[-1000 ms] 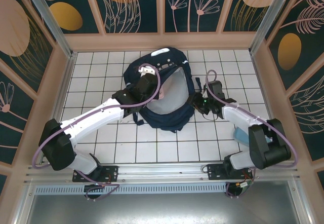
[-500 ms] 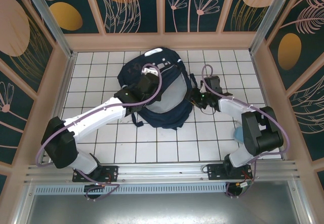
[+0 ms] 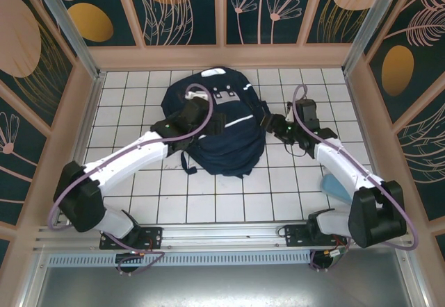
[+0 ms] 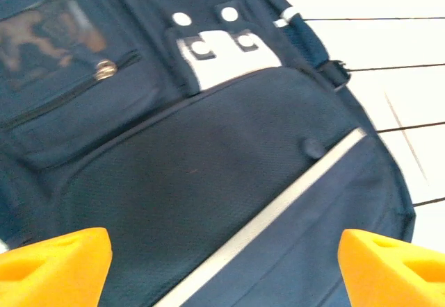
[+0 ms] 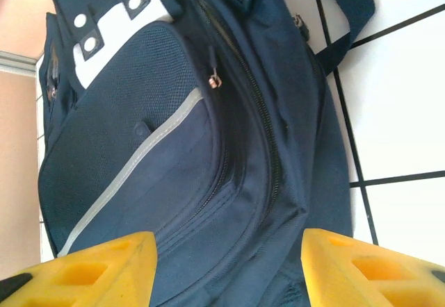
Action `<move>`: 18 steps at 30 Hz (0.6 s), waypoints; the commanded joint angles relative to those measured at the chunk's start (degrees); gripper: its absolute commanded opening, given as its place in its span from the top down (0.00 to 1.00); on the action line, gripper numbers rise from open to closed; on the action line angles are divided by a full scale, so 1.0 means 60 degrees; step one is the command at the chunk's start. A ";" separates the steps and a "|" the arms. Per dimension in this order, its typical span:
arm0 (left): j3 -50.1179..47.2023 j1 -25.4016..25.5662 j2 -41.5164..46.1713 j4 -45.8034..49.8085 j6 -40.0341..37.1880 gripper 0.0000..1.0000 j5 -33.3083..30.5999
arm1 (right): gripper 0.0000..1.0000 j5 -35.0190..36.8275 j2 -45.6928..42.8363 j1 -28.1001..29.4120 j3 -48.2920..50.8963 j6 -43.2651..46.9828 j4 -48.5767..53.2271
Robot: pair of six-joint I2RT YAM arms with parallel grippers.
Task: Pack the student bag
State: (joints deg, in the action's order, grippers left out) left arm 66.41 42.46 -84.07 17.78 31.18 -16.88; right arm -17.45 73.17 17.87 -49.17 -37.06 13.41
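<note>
On the counter (image 3: 222, 196) the bag (image 3: 226, 137) lay front-up; the left fingers (image 4: 52, 265) and right fingers (image 5: 365, 269) stood open, empty.

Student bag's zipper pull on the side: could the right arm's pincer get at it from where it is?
Probably yes. The right pincer stands open, facing the student bag, with the small zipper pull in plain sight ahead and nothing lying between them.
</note>
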 commanded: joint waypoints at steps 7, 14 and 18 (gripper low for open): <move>-0.2715 -0.1706 0.2260 -0.0407 0.1441 0.07 0.1054 | 0.44 0.0661 0.0810 0.2085 -0.1141 -0.2875 0.0110; -0.4004 -0.2334 0.3451 -0.0425 0.1535 0.02 0.1082 | 0.48 0.0668 0.1323 0.2471 -0.0649 -0.5087 -0.0629; -0.4509 -0.2490 0.3640 -0.0725 0.1349 0.02 0.1359 | 0.50 0.0050 0.1921 0.2443 -0.0871 -0.5310 -0.1008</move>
State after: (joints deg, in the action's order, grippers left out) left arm 41.12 28.05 -63.07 15.90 39.31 -10.48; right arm -15.07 82.65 32.25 -53.82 -64.69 10.66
